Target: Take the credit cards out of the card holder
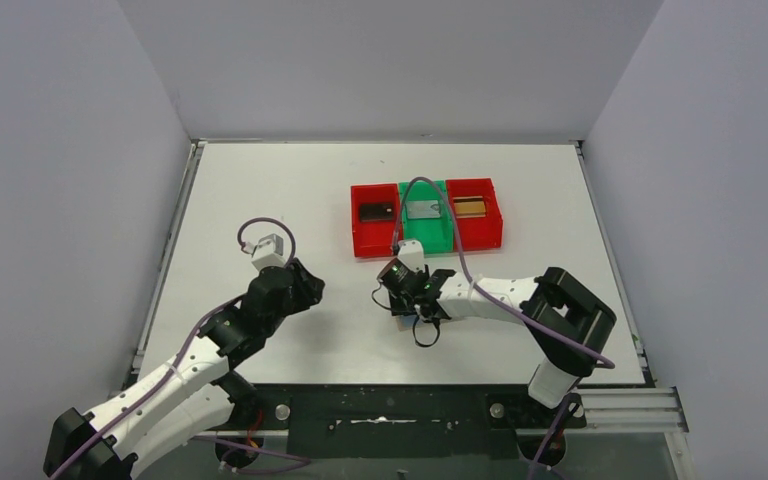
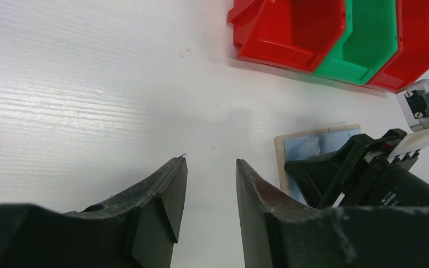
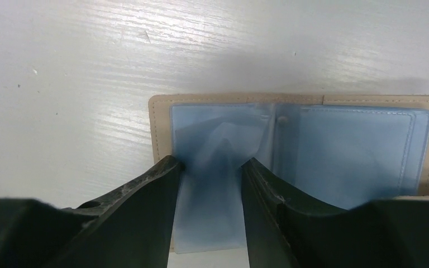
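Observation:
The card holder (image 3: 157,128) lies open and flat on the table, beige rim around a light blue lining (image 3: 357,151). My right gripper (image 3: 209,163) is right over its left pocket, jaws apart, tips against the blue sleeve and nothing solid pinched between them. From above, the card holder (image 1: 407,322) is mostly hidden under my right gripper (image 1: 400,300). The credit cards lie in the bins: a dark one (image 1: 376,212), a silver-grey one (image 1: 423,209) and a gold-brown one (image 1: 469,207). My left gripper (image 2: 211,162) hovers open and empty over bare table, left of the card holder (image 2: 307,148).
Three bins stand in a row behind the card holder: red (image 1: 365,242), green (image 1: 430,242), red (image 1: 490,236). A purple cable (image 1: 440,200) from the right wrist arcs over the green bin. Grey walls enclose the table on three sides.

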